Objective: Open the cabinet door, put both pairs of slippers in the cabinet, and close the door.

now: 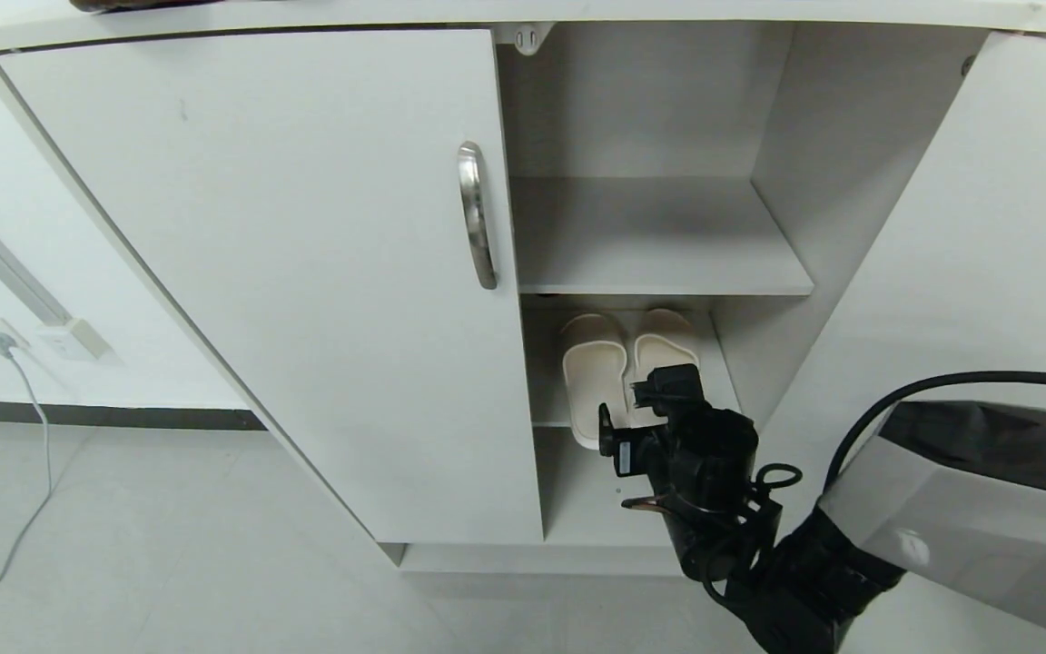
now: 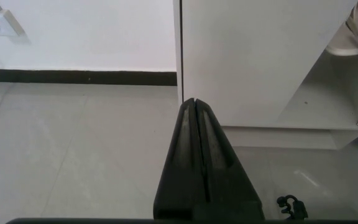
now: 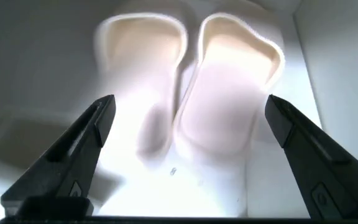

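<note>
Right gripper (image 3: 190,106) jaws released before shelved slippers (image 1: 596,368) beside the shut left door (image 1: 287,272); left gripper (image 2: 194,109) clenched.

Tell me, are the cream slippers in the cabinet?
Inside: the slippers lie side by side on a lower shelf, right door open.

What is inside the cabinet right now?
One pair of cream slippers lies side by side on the middle shelf. The open right gripper partly covers them, and the closed left door hides that half.

The cabinet (image 1: 260,227) is finished in plain white, its handle (image 1: 478,216) in brushed silver — the slippers (image 1: 618,368) are rendered in unpatterned cream, and the right gripper (image 3: 188,112) is coated black.
</note>
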Robot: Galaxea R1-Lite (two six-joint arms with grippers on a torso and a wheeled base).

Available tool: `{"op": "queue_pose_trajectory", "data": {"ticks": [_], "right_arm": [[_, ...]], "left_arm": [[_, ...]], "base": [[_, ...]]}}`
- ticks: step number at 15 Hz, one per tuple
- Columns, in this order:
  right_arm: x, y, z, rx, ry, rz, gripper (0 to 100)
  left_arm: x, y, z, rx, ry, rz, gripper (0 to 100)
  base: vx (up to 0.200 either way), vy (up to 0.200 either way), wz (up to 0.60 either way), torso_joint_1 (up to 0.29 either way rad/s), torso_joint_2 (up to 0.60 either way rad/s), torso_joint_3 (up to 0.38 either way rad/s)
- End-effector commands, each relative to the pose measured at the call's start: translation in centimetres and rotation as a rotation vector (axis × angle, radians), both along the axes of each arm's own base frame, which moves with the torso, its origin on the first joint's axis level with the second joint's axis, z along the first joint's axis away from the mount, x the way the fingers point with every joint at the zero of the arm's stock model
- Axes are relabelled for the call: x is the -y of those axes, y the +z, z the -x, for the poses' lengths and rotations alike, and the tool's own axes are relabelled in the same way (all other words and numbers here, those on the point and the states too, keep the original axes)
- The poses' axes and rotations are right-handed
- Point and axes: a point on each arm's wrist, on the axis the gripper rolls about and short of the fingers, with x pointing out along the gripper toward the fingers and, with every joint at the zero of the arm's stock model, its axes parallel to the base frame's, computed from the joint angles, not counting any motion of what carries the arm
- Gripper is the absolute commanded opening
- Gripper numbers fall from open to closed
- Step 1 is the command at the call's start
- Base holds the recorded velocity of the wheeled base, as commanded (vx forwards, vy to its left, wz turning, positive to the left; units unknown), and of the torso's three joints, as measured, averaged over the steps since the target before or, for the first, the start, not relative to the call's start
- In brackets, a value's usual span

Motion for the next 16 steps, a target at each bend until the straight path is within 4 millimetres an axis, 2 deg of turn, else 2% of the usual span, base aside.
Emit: {"op": "queue_pose_trajectory", "data": {"ticks": [1,8,16], "right_arm": [[0.28,1.22,2.04,0.010,0.030,-0.007,100],[0.55,1.06,1.81,0.006,0.021,-0.007,100],[0.57,0.97,1.83,0.005,0.021,-0.009,100]], "left_arm": [[0.00,0.00,-0.01,-0.001,0.001,-0.001,0],[0.00,0.00,-0.01,-0.001,0.001,0.000,0],[0.00,0.00,-0.01,-0.001,0.001,0.002,0]], "base": [[-0.200,0.000,0.00,0.002,0.01,0.002],[-0.200,0.000,0.00,0.001,0.00,0.001],[0.000,0.000,0.00,0.000,0.00,0.000]]}}
